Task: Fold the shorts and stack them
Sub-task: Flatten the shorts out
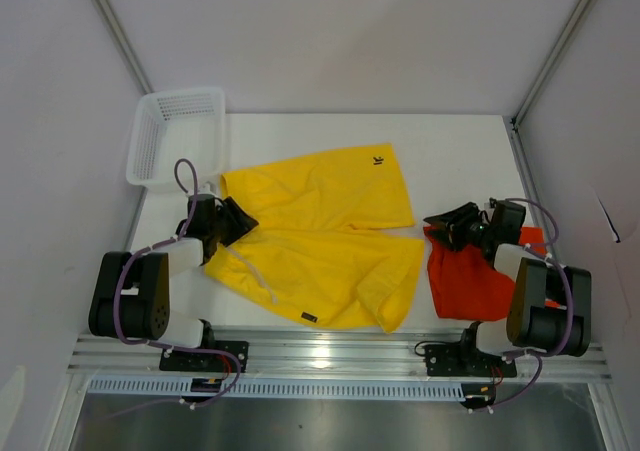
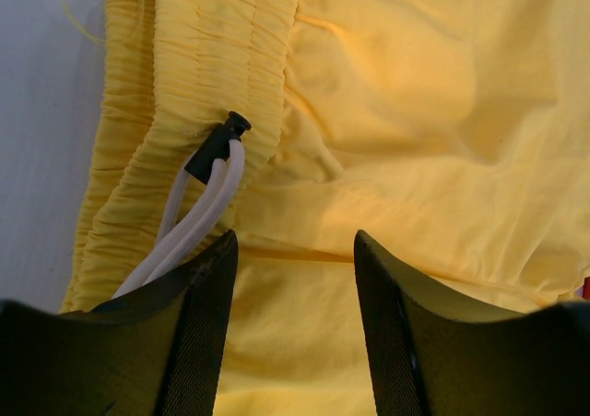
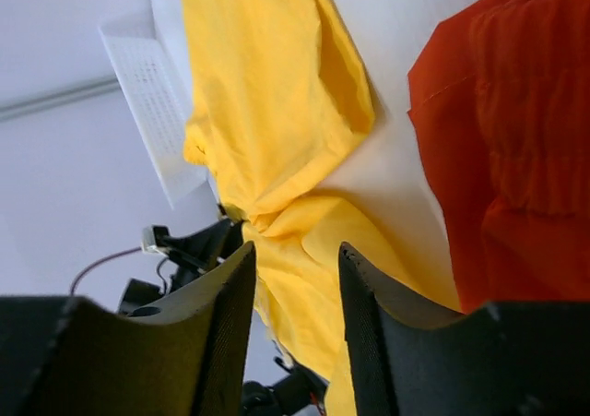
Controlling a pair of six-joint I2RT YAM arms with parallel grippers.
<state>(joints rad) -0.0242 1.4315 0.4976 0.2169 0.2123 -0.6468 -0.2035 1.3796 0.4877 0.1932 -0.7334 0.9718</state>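
Beneath the spread left claw (image 2: pixel 293 241), yellow shorts (image 2: pixel 415 112) are seen unfolded, with orange-red shorts (image 3: pixel 516 158) unstacked beside the spread right claw (image 3: pixel 295 250).

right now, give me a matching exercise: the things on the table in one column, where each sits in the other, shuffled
1. bright yellow fabric shorts
2. orange-red fabric shorts
3. white mesh plastic basket
4. black cord stopper

a. far left corner
b. on the white drawstring
c. spread across the middle
d. near right side

Pairs: 1-c, 2-d, 3-a, 4-b
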